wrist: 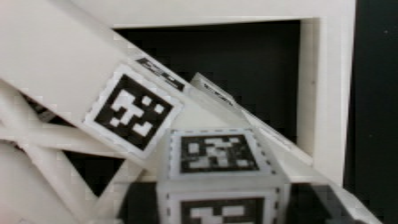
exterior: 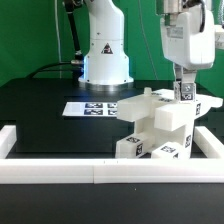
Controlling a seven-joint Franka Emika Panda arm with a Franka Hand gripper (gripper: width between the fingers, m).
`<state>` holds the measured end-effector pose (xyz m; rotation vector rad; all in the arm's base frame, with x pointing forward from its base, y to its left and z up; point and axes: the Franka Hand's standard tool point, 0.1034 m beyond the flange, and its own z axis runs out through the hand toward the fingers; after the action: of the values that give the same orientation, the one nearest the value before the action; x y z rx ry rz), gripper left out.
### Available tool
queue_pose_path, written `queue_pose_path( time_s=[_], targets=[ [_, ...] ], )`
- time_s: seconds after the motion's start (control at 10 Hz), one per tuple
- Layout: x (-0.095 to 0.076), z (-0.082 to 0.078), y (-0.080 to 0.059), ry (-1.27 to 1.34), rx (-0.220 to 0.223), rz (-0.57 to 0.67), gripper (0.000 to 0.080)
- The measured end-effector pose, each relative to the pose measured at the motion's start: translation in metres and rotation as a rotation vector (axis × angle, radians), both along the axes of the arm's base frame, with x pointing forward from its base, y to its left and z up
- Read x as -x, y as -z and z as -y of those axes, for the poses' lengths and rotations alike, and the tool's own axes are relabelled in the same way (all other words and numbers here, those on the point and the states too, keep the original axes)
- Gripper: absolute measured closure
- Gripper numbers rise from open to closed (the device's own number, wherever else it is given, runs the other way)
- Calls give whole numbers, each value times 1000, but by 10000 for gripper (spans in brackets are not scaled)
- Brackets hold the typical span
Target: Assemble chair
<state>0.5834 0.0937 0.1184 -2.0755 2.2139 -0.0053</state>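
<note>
The chair (exterior: 152, 128) is a stack of white blocky pieces with black-and-white tags, standing at the exterior view's right of middle. My gripper (exterior: 185, 98) reaches down onto its upper right part and is opening around a short white tagged post (exterior: 186, 92). In the wrist view that post (wrist: 214, 160) fills the space between my jaws, and my gripper (wrist: 221, 203) shows only as dark fingers (wrist: 128, 197) at its sides. A slanted chair slab (wrist: 134, 105) with a large tag lies just beyond the post. The post's lower end is hidden.
The marker board (exterior: 95, 108) lies flat on the black table behind the chair. A white border rail (exterior: 90, 172) runs along the front and up both sides, and shows beyond the post as a rail (wrist: 327, 80). The arm's base (exterior: 105, 55) stands at the back.
</note>
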Motion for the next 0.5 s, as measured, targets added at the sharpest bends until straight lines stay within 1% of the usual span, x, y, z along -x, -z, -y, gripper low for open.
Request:
queue_pose_path(
  time_s=[0.1,0.2,0.3,0.4,0.5],
  targets=[
    [0,0,0,-27,2,2,491],
    [0,0,0,-59,5,4,313],
    [1,-1,1,-91,9,1,191],
    [1,-1,1,-161,16,-1,191],
    [2,-3,2,-294,36,-2,156]
  ],
)
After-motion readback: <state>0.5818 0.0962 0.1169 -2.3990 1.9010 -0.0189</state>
